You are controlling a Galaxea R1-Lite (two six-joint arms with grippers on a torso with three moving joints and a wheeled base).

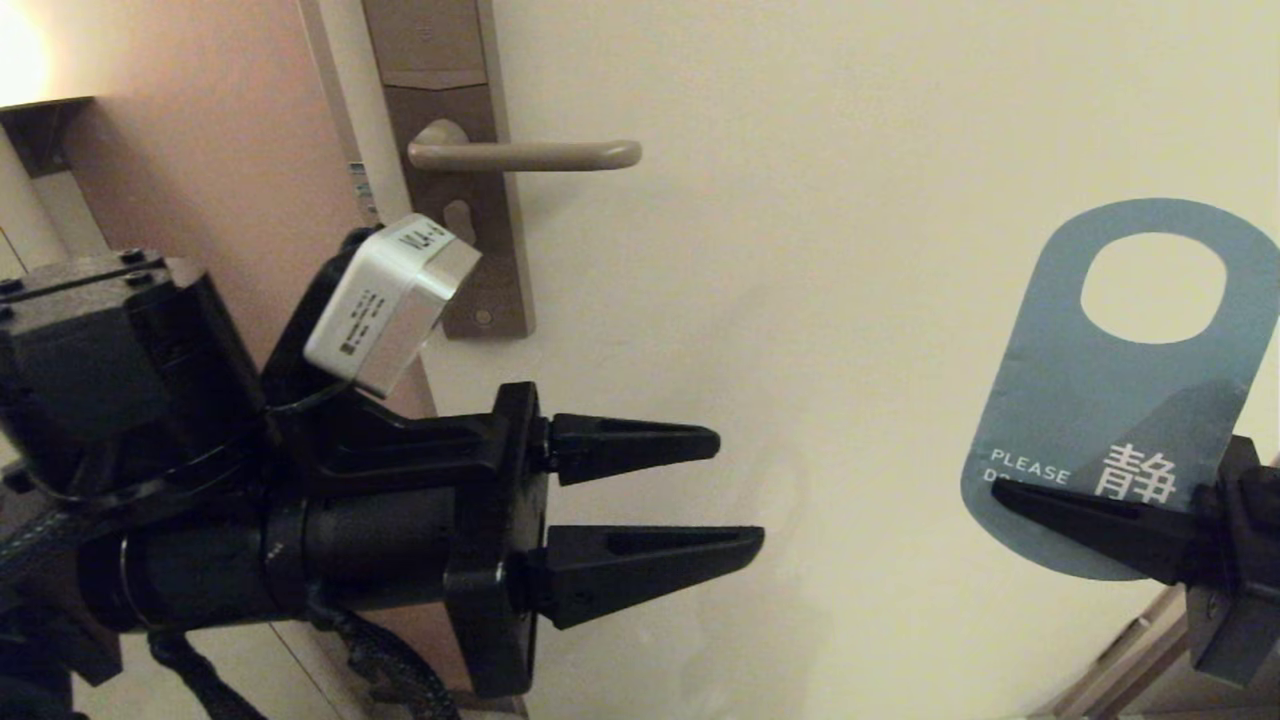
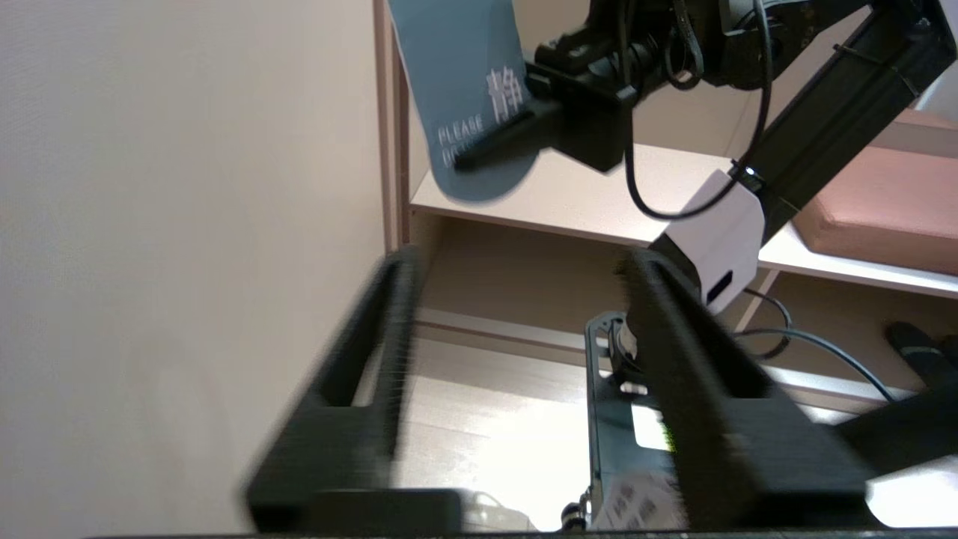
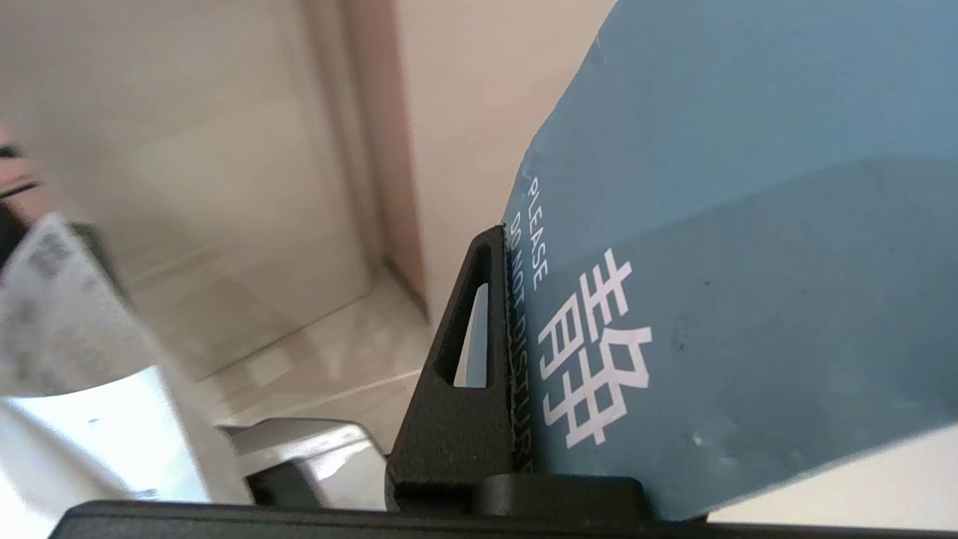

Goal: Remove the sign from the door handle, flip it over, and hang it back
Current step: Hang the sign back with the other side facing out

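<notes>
Sign [image 1: 1090,400] held off handle [image 1: 525,154], well apart, teal side out, clamped low by right gripper [image 1: 1040,505] fingers, hole kept free for rehanging. Left gripper [image 1: 735,490] fingers spread apart, empty and now closing.

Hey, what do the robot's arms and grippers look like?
Both arms are matte black. The left gripper has two long tapered fingers with slotted cut-outs, and a silver-white box with a printed label sits on its wrist, black cables trailing below. The right gripper has the same black wedge fingers, a white box and looping black cables.
</notes>
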